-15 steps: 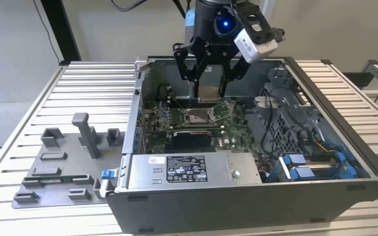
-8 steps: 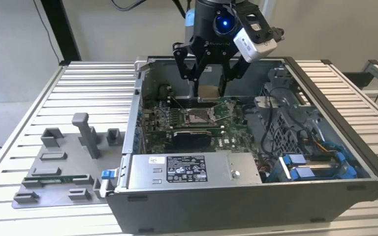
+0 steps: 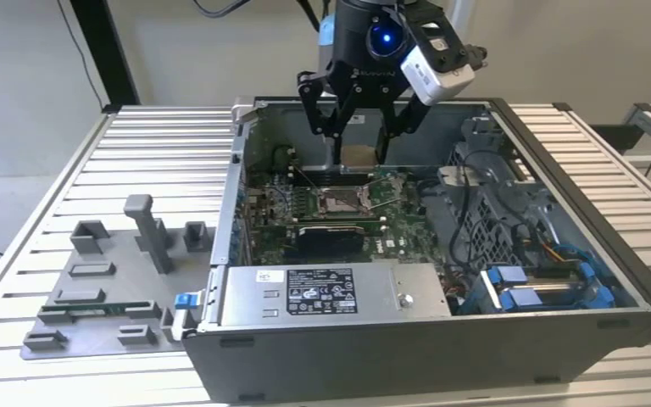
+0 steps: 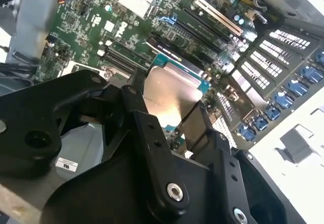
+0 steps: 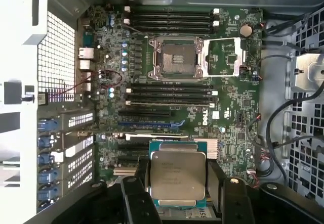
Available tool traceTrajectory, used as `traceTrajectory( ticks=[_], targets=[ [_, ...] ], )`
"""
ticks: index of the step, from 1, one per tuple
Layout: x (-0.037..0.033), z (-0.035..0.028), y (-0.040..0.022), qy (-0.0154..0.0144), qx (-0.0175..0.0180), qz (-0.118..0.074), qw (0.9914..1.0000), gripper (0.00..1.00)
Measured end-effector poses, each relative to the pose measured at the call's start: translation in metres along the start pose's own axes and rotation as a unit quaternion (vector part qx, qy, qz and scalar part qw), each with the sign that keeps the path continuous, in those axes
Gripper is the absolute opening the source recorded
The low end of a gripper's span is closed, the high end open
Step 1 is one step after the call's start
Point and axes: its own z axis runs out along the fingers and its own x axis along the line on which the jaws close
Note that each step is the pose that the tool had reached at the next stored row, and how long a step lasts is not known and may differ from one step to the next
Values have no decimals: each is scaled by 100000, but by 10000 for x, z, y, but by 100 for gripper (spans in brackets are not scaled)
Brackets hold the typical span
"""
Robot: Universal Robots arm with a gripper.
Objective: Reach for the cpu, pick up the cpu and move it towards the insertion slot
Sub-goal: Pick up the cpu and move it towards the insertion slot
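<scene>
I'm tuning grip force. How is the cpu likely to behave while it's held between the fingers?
The cpu looks like a thin, flat, rigid plate, so probably stiff and light. Its smooth metal face may be slippery. The gripper clamps only its edges, so it could tilt if bumped.

The exterior view stood off the arm, high and in front of the open computer case (image 3: pixel 439 254), looking down across the slatted bench (image 3: pixel 133 161) from a moderate distance. The first wrist view looked nearly straight down onto the green motherboard (image 5: pixel 233 113), with the insertion slot (image 5: pixel 176 58) in full view. The second wrist view sat closer, angled obliquely past the fingers (image 4: pixel 152 143) at the board. Both wrist views shared the cpu (image 5: pixel 178 179) and surrounding board; all three shared the case interior.
</scene>
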Motion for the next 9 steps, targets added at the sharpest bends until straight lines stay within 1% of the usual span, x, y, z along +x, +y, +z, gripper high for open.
traceTrajectory(
  ticks=[9],
  targets=[
    [-1, 2, 21, -5, 69, -7, 100000, 0]
  ],
)
